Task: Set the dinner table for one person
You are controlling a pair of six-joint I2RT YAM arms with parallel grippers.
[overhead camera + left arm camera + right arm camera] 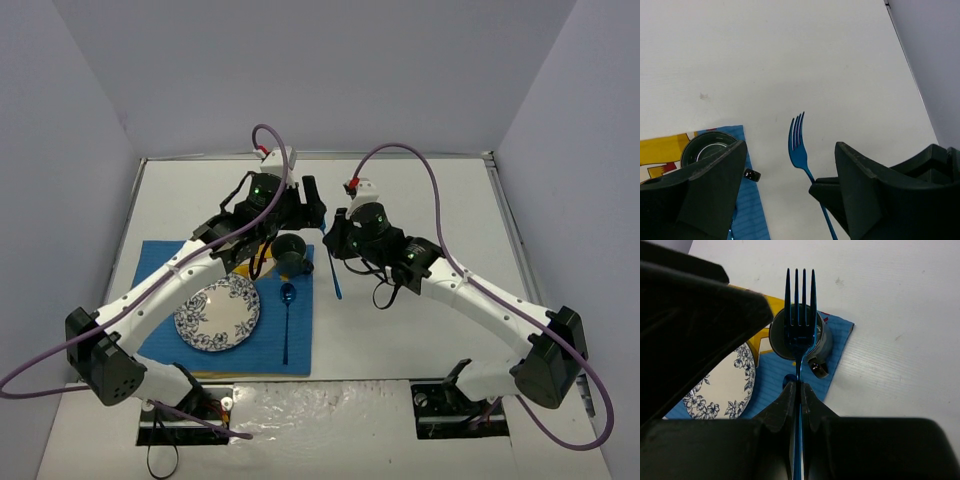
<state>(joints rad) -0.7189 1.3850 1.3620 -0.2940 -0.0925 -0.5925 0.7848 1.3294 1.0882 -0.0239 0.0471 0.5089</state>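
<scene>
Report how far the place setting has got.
Done: plate, spoon and cup sit on the blue placemat. In hand: the right tool is shut on the blue fork near the mat's right edge; the left tool is open and empty. Left: lay the fork down on the dinner table.

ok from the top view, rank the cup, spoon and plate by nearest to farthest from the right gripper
From the right gripper, which holds the fork:
1. cup, just to its left
2. spoon, left and nearer the front
3. plate, far left
</scene>
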